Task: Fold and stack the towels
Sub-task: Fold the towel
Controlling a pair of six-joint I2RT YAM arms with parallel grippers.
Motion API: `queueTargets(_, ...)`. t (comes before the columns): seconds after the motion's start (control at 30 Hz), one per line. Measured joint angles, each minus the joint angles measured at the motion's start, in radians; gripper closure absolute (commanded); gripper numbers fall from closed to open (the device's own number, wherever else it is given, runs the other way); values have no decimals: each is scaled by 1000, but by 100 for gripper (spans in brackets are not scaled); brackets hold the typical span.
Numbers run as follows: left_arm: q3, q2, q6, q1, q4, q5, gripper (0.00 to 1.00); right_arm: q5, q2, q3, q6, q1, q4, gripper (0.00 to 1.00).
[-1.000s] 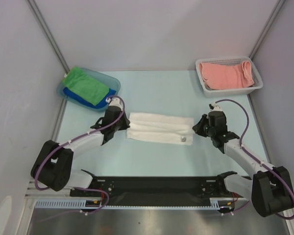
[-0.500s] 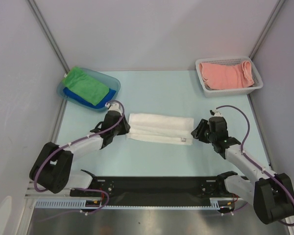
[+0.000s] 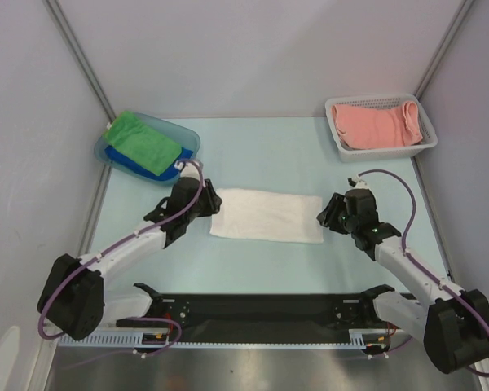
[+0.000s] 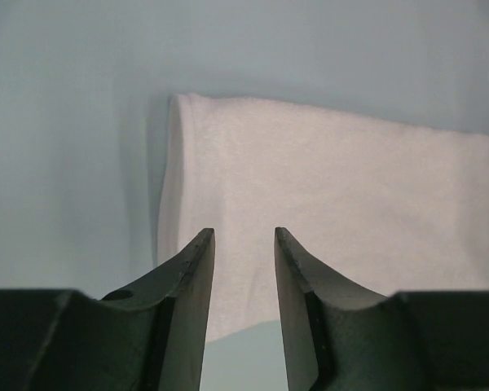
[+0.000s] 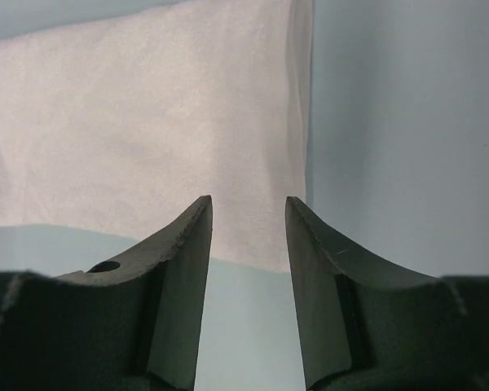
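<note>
A white towel (image 3: pixel 267 216) lies flat on the pale table, folded into a wide rectangle. My left gripper (image 3: pixel 209 204) hovers at its left end, open, nothing between the fingers; in the left wrist view the white towel (image 4: pixel 326 204) lies just beyond the left gripper (image 4: pixel 244 236). At the right end my right gripper (image 3: pixel 324 218) is open and empty too, and the right wrist view shows the towel's corner (image 5: pixel 147 138) past the right gripper (image 5: pixel 248 204). A green towel (image 3: pixel 143 140) lies on a blue towel (image 3: pixel 159 169) in the blue tray. Salmon pink towels (image 3: pixel 375 125) fill the basket.
The blue plastic tray (image 3: pixel 191 138) stands at the back left, close to my left arm. The white perforated basket (image 3: pixel 428 138) stands at the back right. Grey walls enclose the table on three sides.
Both grippers have opened and let go of the white towel. The towel's folded-over layer now lies flat, and both grippers have drawn back slightly from its ends.
</note>
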Motion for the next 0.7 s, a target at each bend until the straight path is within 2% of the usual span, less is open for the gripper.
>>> queueTargets(0.2, 21, 114, -6, -62, -30, 3, 59, 30, 72, 12, 12, 58, 3, 54)
queueTargets(0.27, 21, 138, -10, -63, -61, -6, 55, 39, 79, 11, 12, 61, 3, 53)
queueTargets(0.43, 13, 144, -35, -63, -108, -40, 48, 64, 89, 11, 11, 60, 3, 53)
queueTargets(0.7, 29, 174, -43, -63, -134, -63, 48, 80, 188, 14, 10, 34, 13, 53)
